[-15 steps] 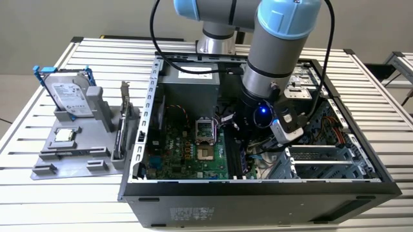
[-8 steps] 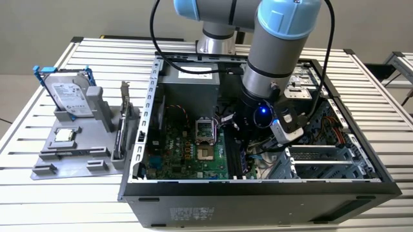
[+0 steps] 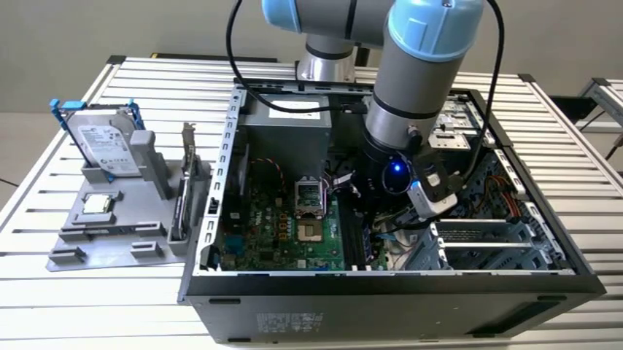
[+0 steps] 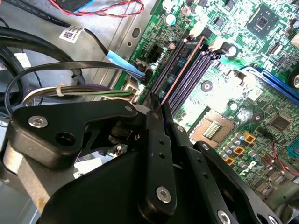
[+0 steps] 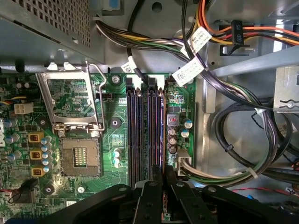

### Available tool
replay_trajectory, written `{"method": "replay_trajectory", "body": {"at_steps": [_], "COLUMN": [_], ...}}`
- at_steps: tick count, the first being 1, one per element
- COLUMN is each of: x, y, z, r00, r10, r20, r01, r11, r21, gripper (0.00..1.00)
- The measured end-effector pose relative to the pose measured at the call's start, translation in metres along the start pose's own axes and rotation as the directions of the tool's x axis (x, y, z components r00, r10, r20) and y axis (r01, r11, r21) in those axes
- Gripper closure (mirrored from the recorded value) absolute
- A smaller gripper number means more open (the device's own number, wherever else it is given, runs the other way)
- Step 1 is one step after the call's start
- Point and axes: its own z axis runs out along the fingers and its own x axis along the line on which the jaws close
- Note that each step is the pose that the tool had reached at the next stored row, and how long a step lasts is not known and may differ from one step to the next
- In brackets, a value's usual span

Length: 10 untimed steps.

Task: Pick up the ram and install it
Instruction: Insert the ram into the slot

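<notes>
One robot arm reaches down into an open computer case [image 3: 389,284] that lies on its side on a slatted metal counter [image 3: 58,306]. The arm's black hand [image 4: 156,112] is deep inside the case, over the green motherboard [image 5: 117,154], directly above the row of long memory slots [image 5: 145,135]. In the second wrist view a thin edge, reddish-brown in the light, runs from between the fingers [image 4: 159,140] along the slot nearest the case wall; this looks like the ram [image 4: 180,74], seen edge-on and standing in or just over that slot. In the first wrist view the same thin edge [image 5: 161,135] lines up lengthwise with the slot. The fingers appear pressed together on the stick's middle, probably to keep it upright and square to the slot. Whether it is fully seated cannot be told. Beside the slots sits the empty processor socket [image 5: 79,156] with its metal frame raised. Bundled cables [image 5: 243,154] fill the space by the case wall. On the counter, to the exterior view's left, a grey holder [image 3: 107,233] carries a hard drive [image 3: 102,146] in a blue frame.
</notes>
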Motion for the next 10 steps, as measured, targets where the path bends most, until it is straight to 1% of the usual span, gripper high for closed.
{"method": "replay_trajectory", "body": {"at_steps": [4, 7, 10], "x": [0.0000, 0.0000, 0.0001], "y": [0.0001, 0.0000, 0.0000], "z": [0.0005, 0.0006, 0.0006], "r00": [1.0000, 1.0000, 1.0000], "r10": [0.000, 0.000, 0.000], "r20": [0.0001, 0.0001, 0.0009], "r01": [0.000, 0.000, 0.000], "r11": [1.0000, 1.0000, 1.0000], "r21": [0.0014, 0.0058, 0.0058], "gripper": [1.00, 1.00, 1.00]}}
